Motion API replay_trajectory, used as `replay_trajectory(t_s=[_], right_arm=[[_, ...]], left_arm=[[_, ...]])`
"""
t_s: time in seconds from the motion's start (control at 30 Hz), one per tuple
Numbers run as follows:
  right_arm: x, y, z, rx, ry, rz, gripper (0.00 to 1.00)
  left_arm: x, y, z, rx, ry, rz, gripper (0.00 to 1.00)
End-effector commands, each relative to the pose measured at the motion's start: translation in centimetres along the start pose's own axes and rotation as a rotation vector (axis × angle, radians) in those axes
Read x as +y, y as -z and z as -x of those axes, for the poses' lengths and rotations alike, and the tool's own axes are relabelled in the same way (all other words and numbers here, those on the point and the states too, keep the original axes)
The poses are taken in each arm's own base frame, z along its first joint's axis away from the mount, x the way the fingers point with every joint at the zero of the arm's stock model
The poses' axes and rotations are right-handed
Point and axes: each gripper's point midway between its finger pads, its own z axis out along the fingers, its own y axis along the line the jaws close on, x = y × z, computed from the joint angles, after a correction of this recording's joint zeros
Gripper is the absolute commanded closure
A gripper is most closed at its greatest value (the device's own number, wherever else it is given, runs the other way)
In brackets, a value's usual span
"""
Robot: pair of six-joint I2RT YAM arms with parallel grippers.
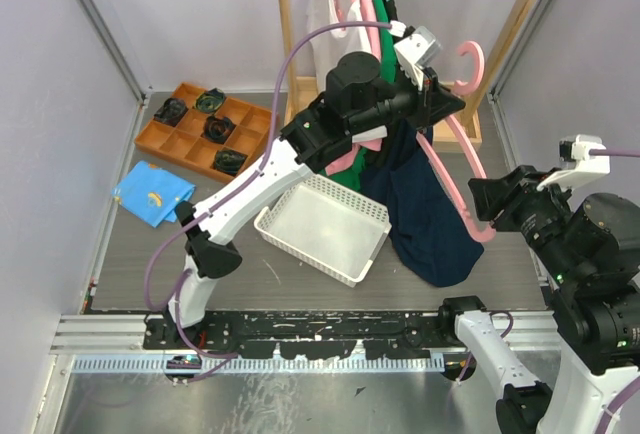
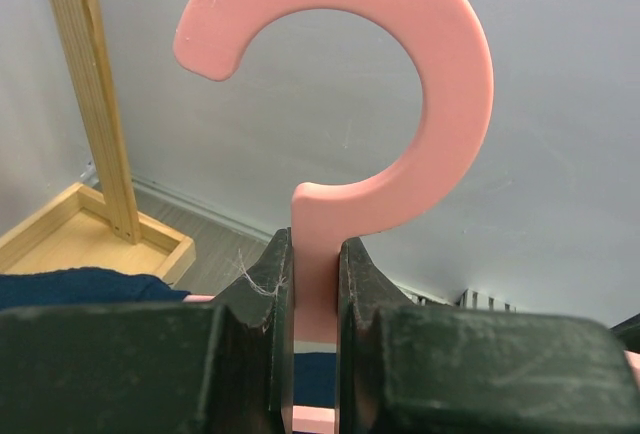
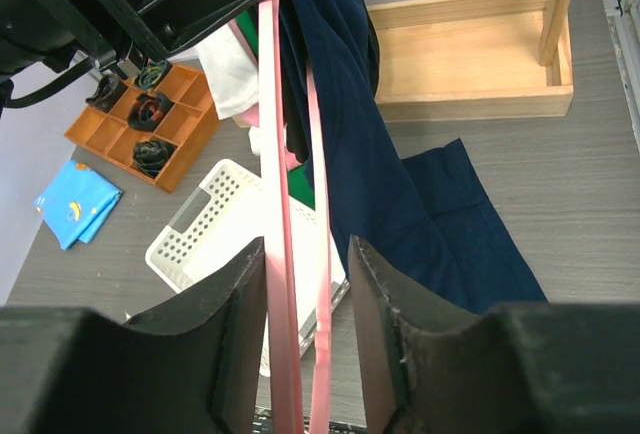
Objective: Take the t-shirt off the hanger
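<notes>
hanger [image 2: 430, 84] neck buried in left pincer [image 2: 315, 264], t-shirt [image 2: 80, 287] mostly in view

Setting: robotics laboratory test cell. Evidence: left arm [image 1: 250, 189] and right arm [image 1: 590, 244], white-and-black, bolted to an aluminium rail [image 1: 110, 332] at the desk [image 1: 140, 264] edge; blank panel walls [image 1: 200, 14] with metal frame posts [image 1: 100, 24]; staged props: wooden garment rack [image 1: 285, 34], orange compartment tray [image 1: 148, 138], white perforated basket [image 1: 305, 254].
</notes>
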Motion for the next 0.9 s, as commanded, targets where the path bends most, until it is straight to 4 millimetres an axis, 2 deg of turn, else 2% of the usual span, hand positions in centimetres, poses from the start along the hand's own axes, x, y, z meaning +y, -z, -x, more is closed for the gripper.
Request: replay_trajectory(t_s=[0.0,0.23,0.4,0.47,0.53,0.63,0.77,0.87], right_arm=[[0.5,-1.1,1.5,-0.046,0.025,0.027,0.61],[0.5,-0.9,2.0,-0.065,0.029,0.026,0.75],[0.7,-0.6,2.2,-0.082,0.031,0.034,0.94],[0.7,-0.4,2.3,-0.090,0.029,0.035,0.99],[0.7,-0.3,2.4,-0.099,0.025,0.032,1.00],[0.5,-0.1,2.6,-0.114,0.016,0.017,0.99],[0.0,0.3,2.8,-0.141,0.004,-0.009,0.99],[-0.2,0.7,3.1,-0.168,0.002,-0.021,0.99]], left_arm=[[-2.4,2.3,5.1,-0.100,-0.001,-0.057,1.00],[-2.5,2.1,4.7,-0.089,0.013,-0.066,1.00],[-2.3,1.8,4.0,-0.068,0.021,-0.060,0.99],[-2.2,1.7,3.8,-0.061,0.030,-0.053,0.89],[-1.9,1.5,3.5,-0.055,0.036,-0.042,0.78],[-1.7,1.6,3.5,-0.054,0.039,-0.027,0.56],[-1.4,1.7,3.8,-0.060,0.038,-0.006,0.39],[-1.3,2.0,4.2,-0.069,0.032,0.003,0.34]])
